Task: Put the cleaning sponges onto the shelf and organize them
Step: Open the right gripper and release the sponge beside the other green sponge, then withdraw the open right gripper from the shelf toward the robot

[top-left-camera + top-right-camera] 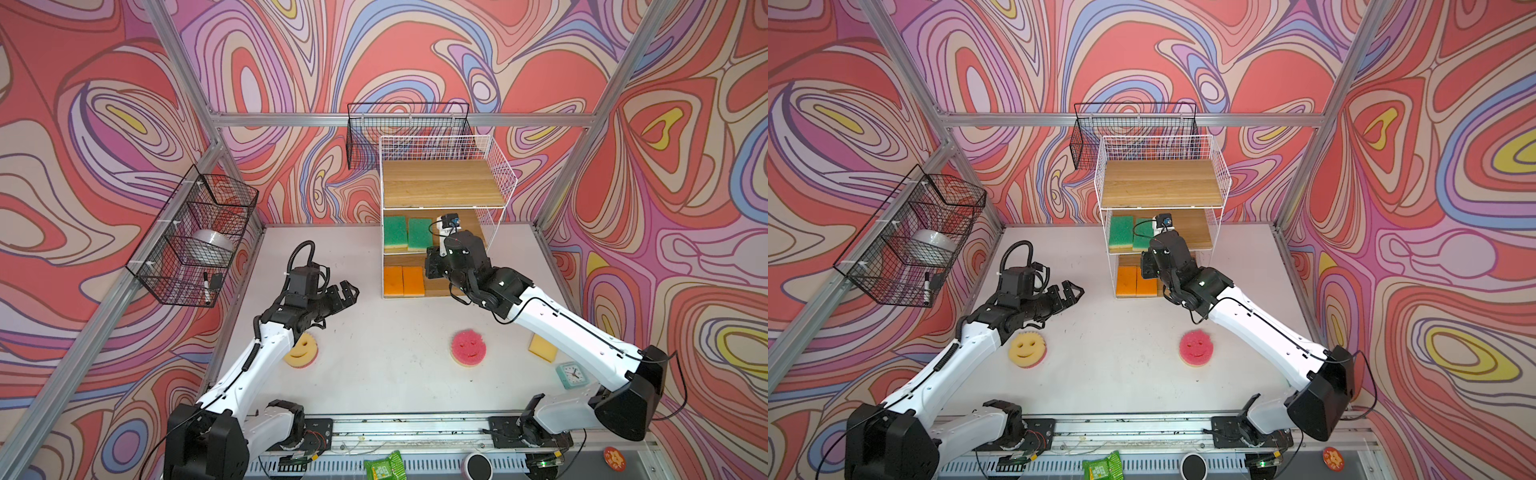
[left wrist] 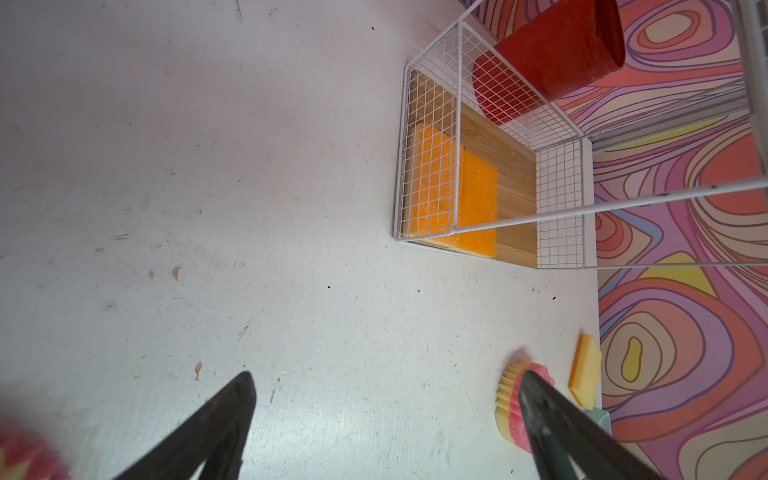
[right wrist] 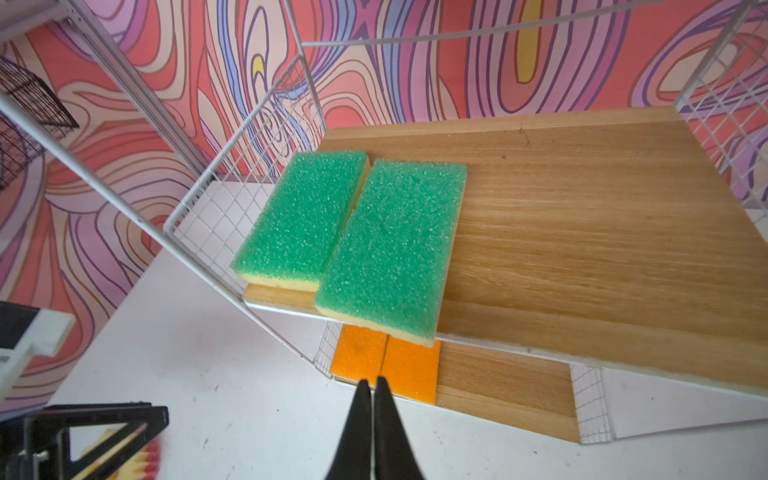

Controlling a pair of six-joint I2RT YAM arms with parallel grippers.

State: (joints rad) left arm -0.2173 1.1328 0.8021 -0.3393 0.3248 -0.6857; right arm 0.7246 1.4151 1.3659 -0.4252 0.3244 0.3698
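Our right fingers (image 3: 361,415) are pressed together on nothing, just before the shelf (image 1: 440,183) front. Our left fingers (image 2: 232,407) hang spread wide, well clear of it. Green sponges (image 3: 299,216) (image 3: 390,245) share its middle board, orange sponges (image 1: 392,281) (image 1: 413,281) its bottom board. Yellow smiley sponge (image 1: 1026,350), pink smiley sponge (image 1: 468,347) and a yellow sponge (image 1: 542,348) lie on the bench (image 1: 395,374) before the shelf.

The shelf (image 3: 582,232) is white wire and pale wood, with green-faced sponges (image 3: 390,245) and orange-faced sponges (image 3: 409,374).
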